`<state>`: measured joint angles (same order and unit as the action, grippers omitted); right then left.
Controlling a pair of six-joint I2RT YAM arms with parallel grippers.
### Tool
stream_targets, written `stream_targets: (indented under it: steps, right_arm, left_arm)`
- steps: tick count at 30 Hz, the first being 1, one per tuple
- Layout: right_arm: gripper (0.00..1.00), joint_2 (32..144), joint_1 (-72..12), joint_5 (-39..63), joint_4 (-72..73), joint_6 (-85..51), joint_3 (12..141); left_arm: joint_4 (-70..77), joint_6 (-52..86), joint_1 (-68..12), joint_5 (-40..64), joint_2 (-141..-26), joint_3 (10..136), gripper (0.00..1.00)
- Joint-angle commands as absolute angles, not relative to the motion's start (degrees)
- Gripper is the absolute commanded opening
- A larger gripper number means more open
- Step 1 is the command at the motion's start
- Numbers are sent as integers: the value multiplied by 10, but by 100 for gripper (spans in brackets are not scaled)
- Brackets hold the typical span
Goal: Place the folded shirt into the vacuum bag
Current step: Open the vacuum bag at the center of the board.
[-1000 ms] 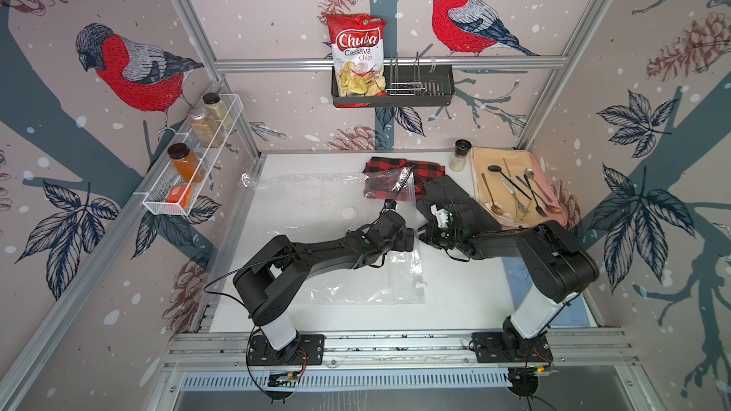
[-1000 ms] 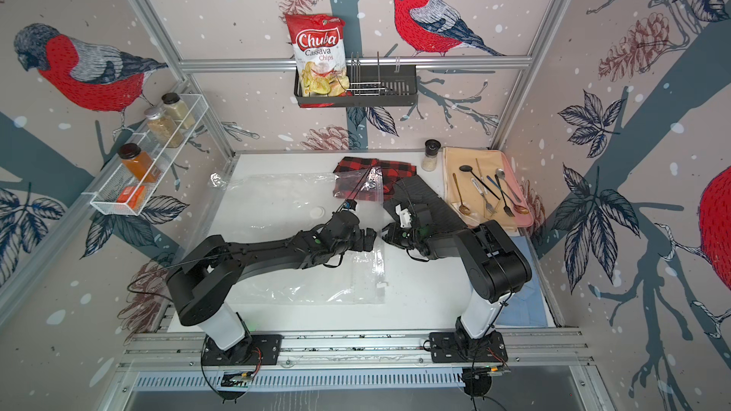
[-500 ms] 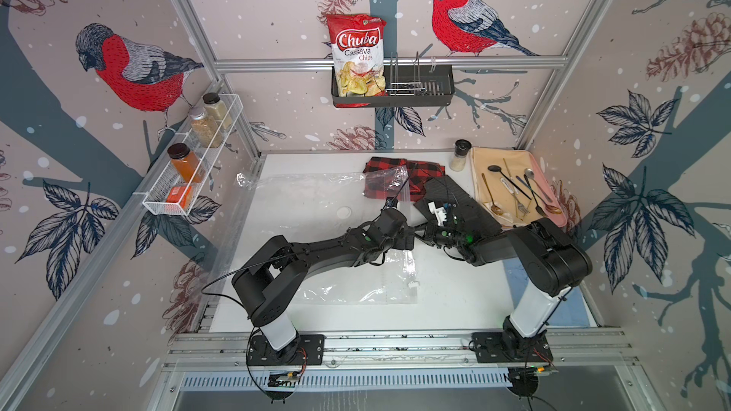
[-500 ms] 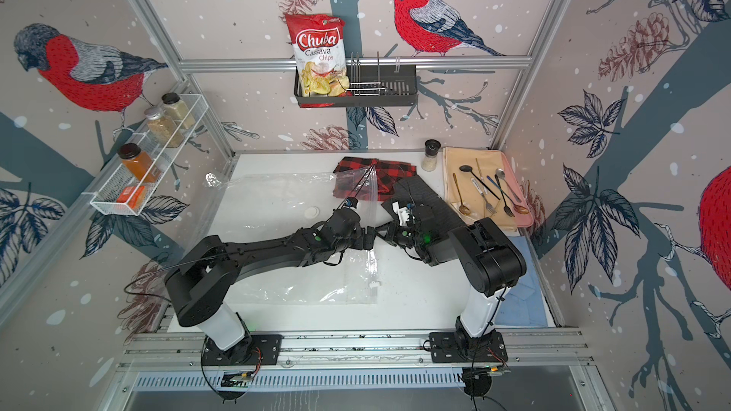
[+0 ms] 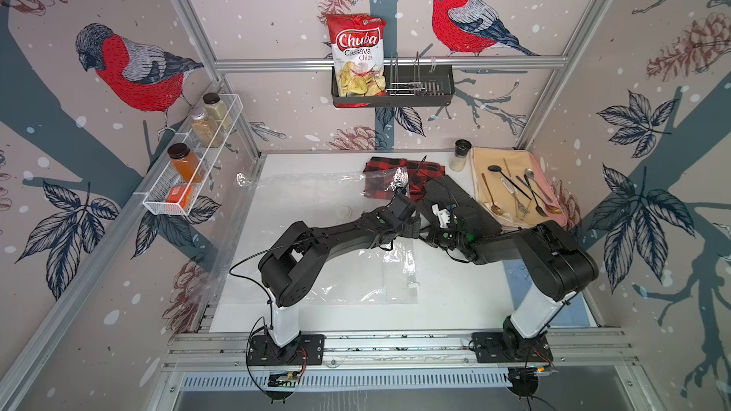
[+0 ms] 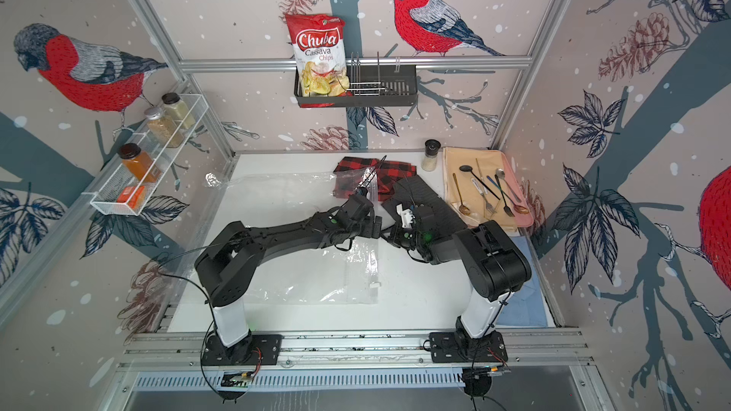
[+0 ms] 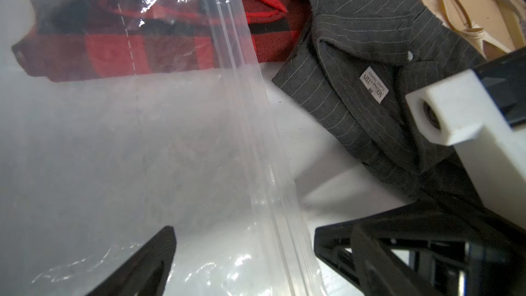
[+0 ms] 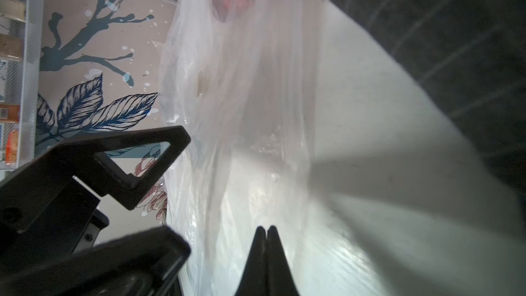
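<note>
The vacuum bag lies flat on the white table, with its zip edge toward the right and its slider clip near the front. A folded grey pinstripe shirt lies just right of the bag. A red plaid shirt lies behind it, its left part covered by bag plastic. My left gripper is open and straddles the zip edge. My right gripper faces it, tips pinched together on the bag's film.
A beige tray with cutlery sits at the back right, a spice jar beside it. A blue cloth lies under the right arm. A wire shelf with jars hangs on the left wall, and a black basket holds a chips bag on the back wall.
My right gripper has closed beside the left gripper at the bag's edge. The bag's right edge has shifted slightly left. The left gripper stays open.
</note>
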<state>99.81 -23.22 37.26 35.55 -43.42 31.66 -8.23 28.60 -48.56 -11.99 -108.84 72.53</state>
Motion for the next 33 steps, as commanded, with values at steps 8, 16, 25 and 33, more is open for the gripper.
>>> stream_targets:
  steps: [8, 16, 25, 33]
  right_arm:
    - [9, 994, -213, 356, 361, -427, 294]
    - [24, 997, -205, 373, 378, -431, 288]
    - [47, 999, -204, 389, 385, -427, 288]
    - [64, 998, -235, 397, 372, -412, 316]
  left_arm:
    - [-219, 266, -508, -254, -1170, 829, 94]
    - [-264, 278, -514, -334, -1182, 853, 77]
    - [-243, 282, -514, -325, -1168, 850, 30]
    - [-223, 290, -514, -322, -1116, 812, 0]
